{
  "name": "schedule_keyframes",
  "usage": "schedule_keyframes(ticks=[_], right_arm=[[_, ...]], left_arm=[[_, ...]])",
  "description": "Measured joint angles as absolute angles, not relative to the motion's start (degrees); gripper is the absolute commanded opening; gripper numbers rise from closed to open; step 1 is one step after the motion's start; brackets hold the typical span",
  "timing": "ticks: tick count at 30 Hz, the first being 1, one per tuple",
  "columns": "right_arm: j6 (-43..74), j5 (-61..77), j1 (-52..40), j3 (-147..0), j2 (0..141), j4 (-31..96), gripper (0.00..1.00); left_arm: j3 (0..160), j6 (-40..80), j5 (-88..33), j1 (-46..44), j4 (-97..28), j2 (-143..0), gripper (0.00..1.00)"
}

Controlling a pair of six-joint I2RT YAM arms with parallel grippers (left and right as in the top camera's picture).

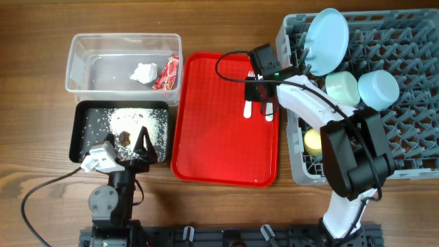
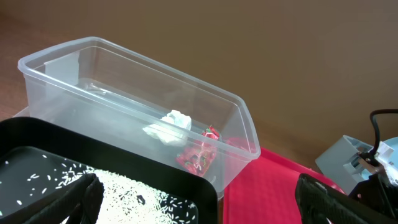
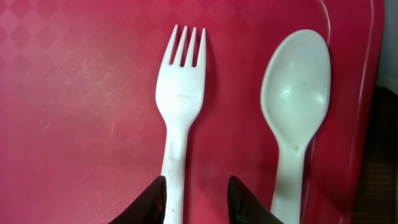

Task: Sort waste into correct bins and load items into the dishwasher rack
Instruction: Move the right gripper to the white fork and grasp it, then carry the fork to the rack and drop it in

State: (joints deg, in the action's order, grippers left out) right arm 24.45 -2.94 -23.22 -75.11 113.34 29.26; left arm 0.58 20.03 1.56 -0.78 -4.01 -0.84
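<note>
while the tissue [image 1: 144,71] and red sauce packet [image 1: 165,73] are lying in the clear tub [image 1: 82,65] and the scraps [image 1: 125,138] with rice are sitting in the black tray [image 1: 86,147], waste sorting is looking done. plate [image 1: 326,41], mint bowl [image 1: 341,88], blue bowl [image 1: 378,89] and yellow cup [image 1: 313,142] are standing in the rack [image 1: 411,137]. remaining: fork [image 3: 181,106] and spoon [image 3: 295,106], lying side by side on the red serving tray [image 1: 212,130]. right end effector [image 3: 198,202] is hanging spread, straddling the fork's handle, not pinching it. left end effector [image 2: 199,183] is hanging spread and empty over the black tray.
</note>
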Motion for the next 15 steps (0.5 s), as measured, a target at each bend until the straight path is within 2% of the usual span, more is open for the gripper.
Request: schedule_keyframes(ticks=[3, 9, 15], right_arm=[[23.4, -3.6, -23.6, -75.1, 113.3, 29.1, 0.37], [20.9, -6.0, -27.3, -75.1, 113.4, 27.0, 0.37], [22.9, -6.5, -27.7, -75.1, 115.2, 30.4, 0.37]], left_arm=[[0.6, 20.0, 1.6, -0.8, -4.0, -0.8, 1.00], [0.6, 20.0, 1.6, -0.8, -4.0, -0.8, 1.00], [0.6, 20.0, 1.6, -0.8, -4.0, -0.8, 1.00]])
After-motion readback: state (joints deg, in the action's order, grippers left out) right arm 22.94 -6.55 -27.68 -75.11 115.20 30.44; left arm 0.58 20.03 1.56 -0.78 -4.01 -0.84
